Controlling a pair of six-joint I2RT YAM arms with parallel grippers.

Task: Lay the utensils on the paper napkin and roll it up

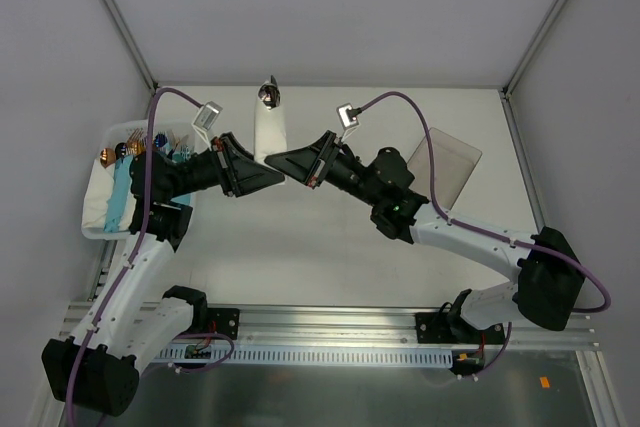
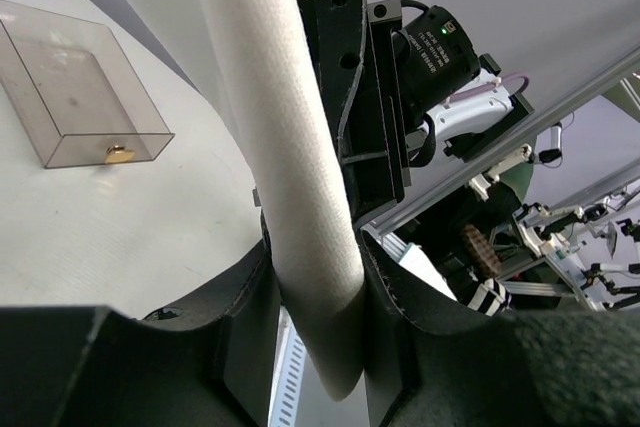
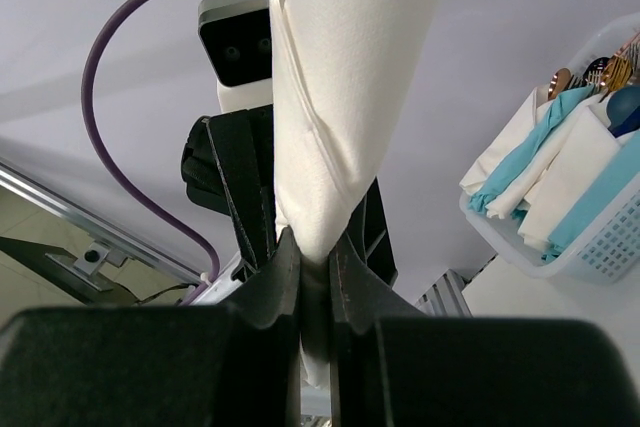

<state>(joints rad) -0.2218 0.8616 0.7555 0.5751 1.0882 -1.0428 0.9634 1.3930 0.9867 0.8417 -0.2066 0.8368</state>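
Paper napkin (image 1: 270,132) sits in the top view as a narrow white roll, running from the middle of the table (image 1: 330,247) toward the far wall. A utensil (image 1: 268,95) with a rounded silvery end pokes out of its far end. The left gripper (image 1: 268,175) and the right gripper (image 1: 285,162) meet at the roll's near end, one from each side, and both are closed onto it. To my left is a white basket (image 1: 95,222) of light-blue and white bundles; to my right, well apart from the roll, lies a clear plastic tray (image 1: 445,162).

On the left wrist camera the paper napkin (image 2: 300,147) stands up between my own fingers (image 2: 250,337). The left gripper (image 2: 320,327) is clamped narrowly on the roll's lower part, pads pressing both sides, with a short stub hanging below the grip. The right arm (image 2: 440,47) is just behind the roll. The clear plastic tray (image 2: 80,87) lies on the table beyond.

On the right wrist camera the paper napkin (image 3: 340,77) fans wider above the fingers (image 3: 265,287), its overlapped edge showing. The right gripper (image 3: 315,277) is almost fully closed, pinching the roll's thin lower end. The left arm (image 3: 225,162) is just behind it, and the basket (image 3: 560,247) is off to the right.
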